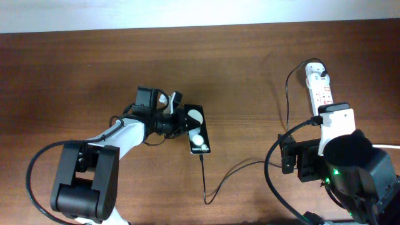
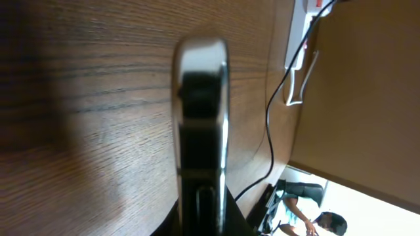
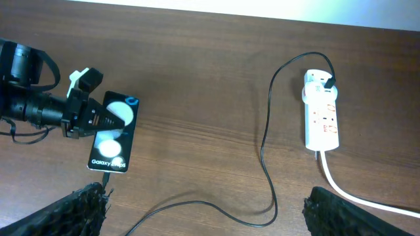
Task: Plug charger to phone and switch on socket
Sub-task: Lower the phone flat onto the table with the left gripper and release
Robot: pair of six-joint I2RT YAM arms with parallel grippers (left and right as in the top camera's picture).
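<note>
The black phone (image 1: pixel 199 134) with two white circles is held above the wooden table, also seen in the right wrist view (image 3: pixel 113 141). My left gripper (image 1: pixel 182 119) is shut on its upper end; in the left wrist view the phone (image 2: pixel 200 118) shows edge-on between the fingers (image 2: pixel 202 221). The charger's black cable (image 1: pixel 215 187) runs from a connector tip (image 1: pixel 202 157) at the phone's lower edge, where it looks inserted, to the white plug (image 1: pixel 317 74) seated in the socket strip (image 1: pixel 323 94). My right gripper (image 3: pixel 216 216) is open wide, empty, high above the cable.
The socket strip (image 3: pixel 321 118) lies at the far right, its thick white cord (image 3: pixel 348 193) running toward the right arm's base. The cable loops across the table's middle (image 3: pixel 266 164). A pale wall borders the table's far edge.
</note>
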